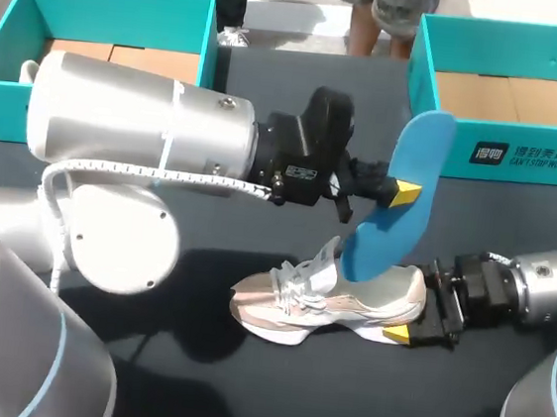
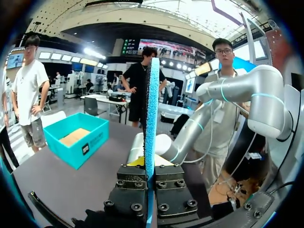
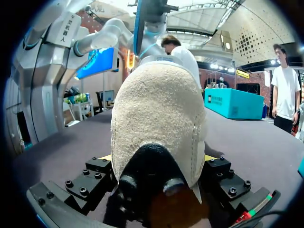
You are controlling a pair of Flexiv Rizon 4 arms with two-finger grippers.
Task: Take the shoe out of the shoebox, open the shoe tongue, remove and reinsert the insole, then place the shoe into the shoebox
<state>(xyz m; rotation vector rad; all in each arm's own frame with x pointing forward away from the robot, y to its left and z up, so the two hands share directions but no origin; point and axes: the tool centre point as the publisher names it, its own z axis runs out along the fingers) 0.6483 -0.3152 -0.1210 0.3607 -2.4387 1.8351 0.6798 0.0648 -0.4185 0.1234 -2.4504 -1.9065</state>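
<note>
Dark table [image 1: 239,399], three things on it. Pale pink-white shoe [image 1: 348,301] near middle, sole down, toe leftward. Open teal box [image 1: 115,14] well behind shoe, to left. Second teal box [image 1: 534,56] well behind shoe, to right. Cardboard floors showing.

We see bright, even light from overhead; soft shadows lie on the dark table [image 1: 238,403] beside the shoe [image 1: 348,301].

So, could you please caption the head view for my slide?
Left hand holds the blue insole upright at the shoe; right hand clamps the heel.
</note>
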